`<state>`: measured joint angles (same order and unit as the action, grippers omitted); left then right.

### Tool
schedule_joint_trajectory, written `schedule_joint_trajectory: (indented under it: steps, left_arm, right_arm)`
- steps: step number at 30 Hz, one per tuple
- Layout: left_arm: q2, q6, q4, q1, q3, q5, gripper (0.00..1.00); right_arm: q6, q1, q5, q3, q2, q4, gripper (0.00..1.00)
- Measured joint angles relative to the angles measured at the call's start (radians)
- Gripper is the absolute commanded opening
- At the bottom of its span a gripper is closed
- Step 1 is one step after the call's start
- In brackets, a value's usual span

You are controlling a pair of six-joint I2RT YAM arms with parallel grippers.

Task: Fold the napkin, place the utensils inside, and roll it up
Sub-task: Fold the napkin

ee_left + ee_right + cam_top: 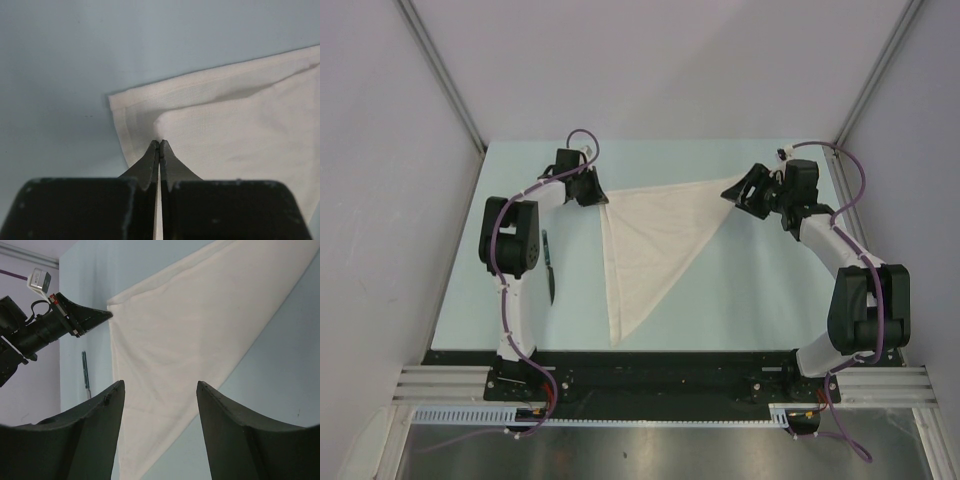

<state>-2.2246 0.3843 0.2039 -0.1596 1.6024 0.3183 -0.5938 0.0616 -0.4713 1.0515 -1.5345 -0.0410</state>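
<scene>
The white napkin lies folded into a triangle, its point toward the near edge. My left gripper is at its far left corner, shut, with cloth pinched between the fingertips in the left wrist view; the napkin puckers there. My right gripper is open and empty high up near the far right corner; the napkin spreads out beyond its jaws. The dark knife lies on the table left of the napkin, and it also shows in the right wrist view.
The pale blue table is walled by grey panels on the left, right and back. The left arm's elbow stands just left of the knife. A black base rail runs along the near edge.
</scene>
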Motion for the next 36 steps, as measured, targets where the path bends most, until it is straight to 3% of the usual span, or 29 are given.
schedule_joint_trajectory:
  steps: [23, 36]
  left_arm:
    - [0.009, -0.002, -0.002, 0.020, 0.003, 0.002, 0.00]
    - [0.003, -0.022, 0.021, 0.036, 0.079, 0.005, 0.00]
  right_arm:
    - [0.000, -0.004, -0.001, -0.005, 0.000, -0.007, 0.64]
    - [0.001, -0.005, -0.002, -0.005, -0.007, -0.008, 0.64]
